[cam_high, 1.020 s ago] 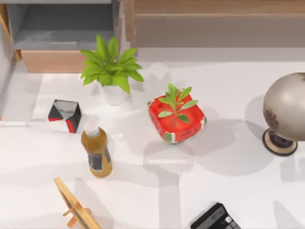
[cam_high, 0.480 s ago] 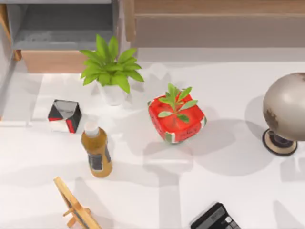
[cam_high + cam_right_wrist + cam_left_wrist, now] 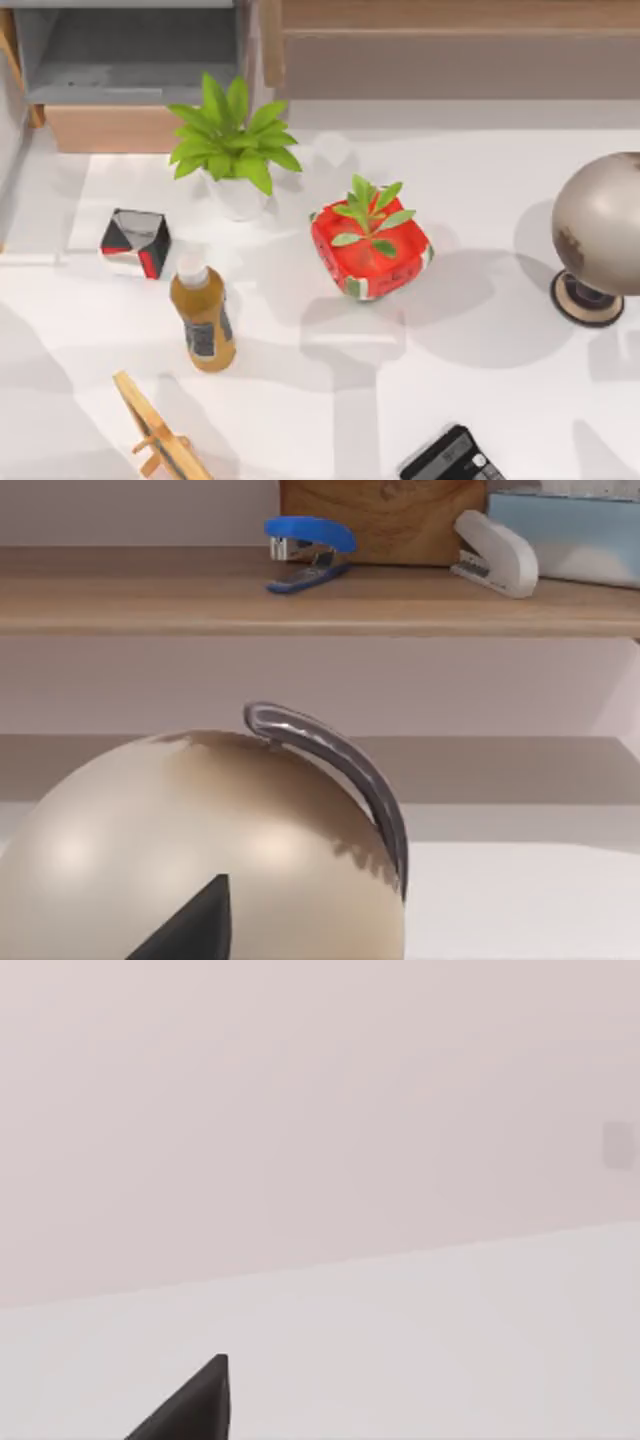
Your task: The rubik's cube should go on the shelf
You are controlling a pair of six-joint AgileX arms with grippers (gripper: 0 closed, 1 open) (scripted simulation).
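Shelf [image 3: 450,15] and globe [image 3: 598,225] sit cut off at frame edges.

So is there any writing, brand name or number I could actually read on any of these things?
None can be read.
The amber bottle has a dark label with print too small to read.
The calculator at the table's near edge has keys too small to read.
The globe shows dark blotches, no legible names.
The staplers on the shelf show no markings.
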